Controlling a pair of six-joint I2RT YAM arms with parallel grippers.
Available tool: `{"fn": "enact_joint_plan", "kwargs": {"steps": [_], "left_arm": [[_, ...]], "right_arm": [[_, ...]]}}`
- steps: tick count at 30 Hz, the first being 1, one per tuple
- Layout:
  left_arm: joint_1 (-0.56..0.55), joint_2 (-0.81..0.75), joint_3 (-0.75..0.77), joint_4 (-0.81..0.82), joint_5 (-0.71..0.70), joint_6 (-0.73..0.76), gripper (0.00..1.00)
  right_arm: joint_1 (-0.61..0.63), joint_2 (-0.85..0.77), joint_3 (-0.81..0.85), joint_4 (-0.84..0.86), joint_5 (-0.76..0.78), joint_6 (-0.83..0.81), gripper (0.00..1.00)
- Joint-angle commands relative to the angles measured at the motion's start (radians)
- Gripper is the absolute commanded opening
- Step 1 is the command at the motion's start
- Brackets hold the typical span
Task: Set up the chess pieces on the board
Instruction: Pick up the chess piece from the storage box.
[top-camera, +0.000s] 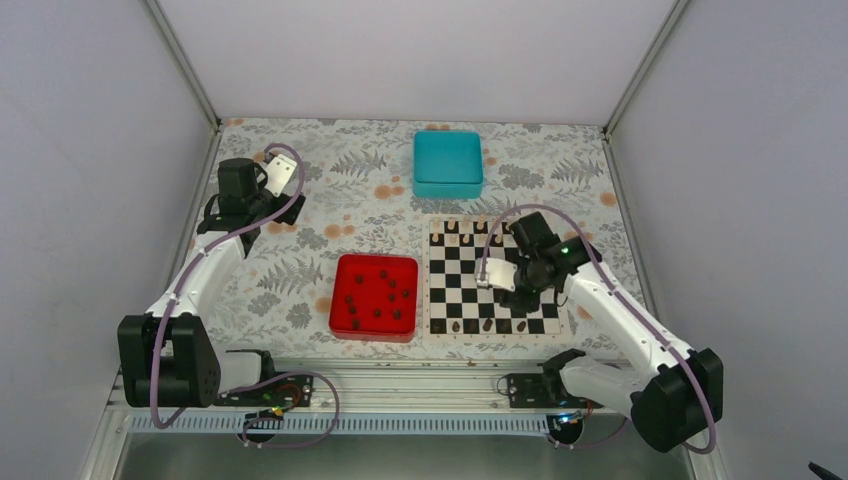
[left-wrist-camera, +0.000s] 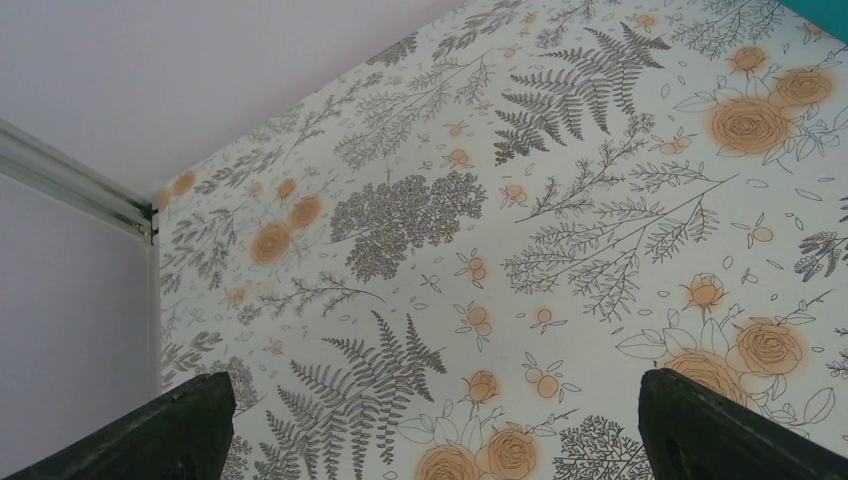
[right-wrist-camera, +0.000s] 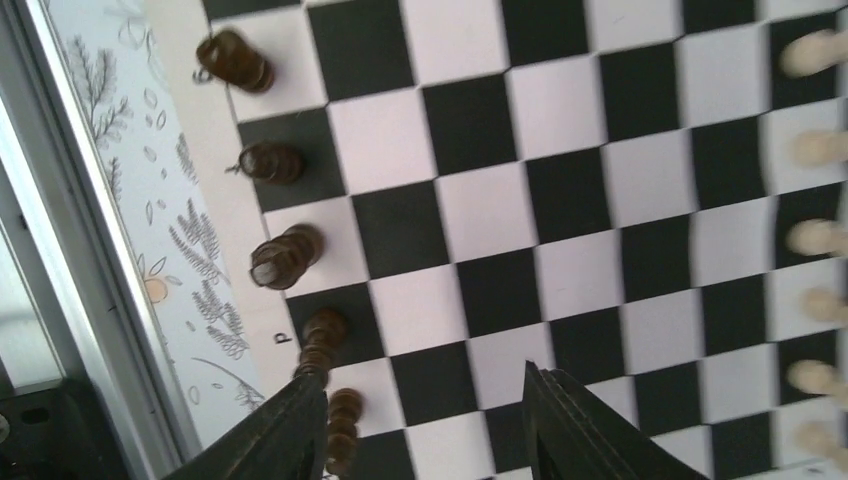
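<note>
Placed: six small dark brown chess pieces on the flat black-and-white checkered board, near row.
Remaining: many in the red square tray.
Right pincer: parted, empty.
Left pincer: wide, empty.

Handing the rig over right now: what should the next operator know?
Left gripper: open, empty, above the tablecloth at the far left.
Right gripper: open, holding nothing, above the near rows of the board; one dark piece stands just beside a finger.
Done: six dark chess pieces stand along the board's near edge row. Cream pieces line the far row.
Left: the other dark pieces sit in the red tray, left of the board, and need moving across.
</note>
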Motion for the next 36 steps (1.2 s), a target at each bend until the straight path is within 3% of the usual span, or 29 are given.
{"fn": "enact_joint_plan", "kwargs": {"steps": [1,7,14,21,36], "left_arm": [[0.007,-0.001,0.013,0.019,0.002,0.003,1.0],[0.007,-0.009,0.015,0.014,0.002,0.004,1.0],[0.006,-0.026,0.0,0.023,-0.015,0.012,1.0],[0.005,-0.024,0.005,0.026,-0.023,0.008,1.0],[0.006,-0.021,0.003,0.028,-0.027,0.005,1.0]], "right_arm": [[-0.006,0.037,0.152,-0.033,-0.002,0.003,0.53],[0.062,0.251,0.48,-0.042,-0.083,0.083,0.63],[0.338,0.469,0.649,0.009,-0.016,0.165,0.66],[0.49,0.645,0.641,0.081,0.018,0.223,0.6],[0.61,0.795,0.609,0.113,-0.054,0.275,0.4]]}}
